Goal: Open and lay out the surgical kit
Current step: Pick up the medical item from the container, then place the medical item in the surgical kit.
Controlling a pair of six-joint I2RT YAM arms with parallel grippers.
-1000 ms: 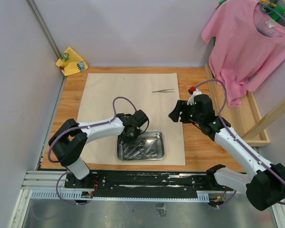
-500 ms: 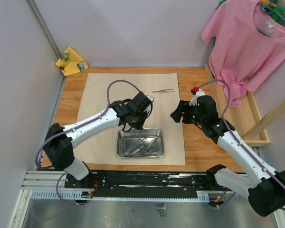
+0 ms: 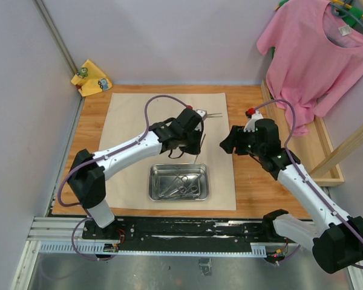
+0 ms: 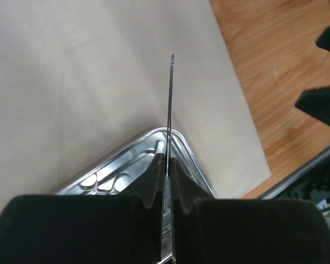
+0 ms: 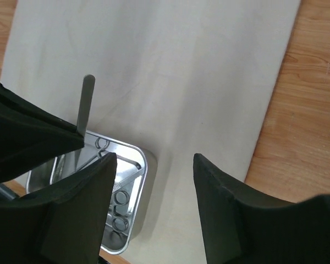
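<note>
Top view: left gripper point(image 3: 195, 132) pinches the held tweezers point(image 3: 198, 148), which hang tip-down over the beige cloth wrap point(image 3: 133, 121) at mid-bench. Steel tray point(image 3: 178, 200) sits by the near edge. Laid tweezers point(image 3: 215, 115) lie toward the far edge.
Left wrist: pads clamp the held tweezers point(image 4: 169, 104) edge-on.
Right wrist: right gripper point(image 5: 154, 187) spread wide, empty.
Tweezers are likely light, stiff and slick. Pinch them mid-shank; they may swivel.

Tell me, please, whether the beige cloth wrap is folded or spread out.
Spread out: the beige cloth wrap lies flat on the table, the steel tray resting on it.
</note>
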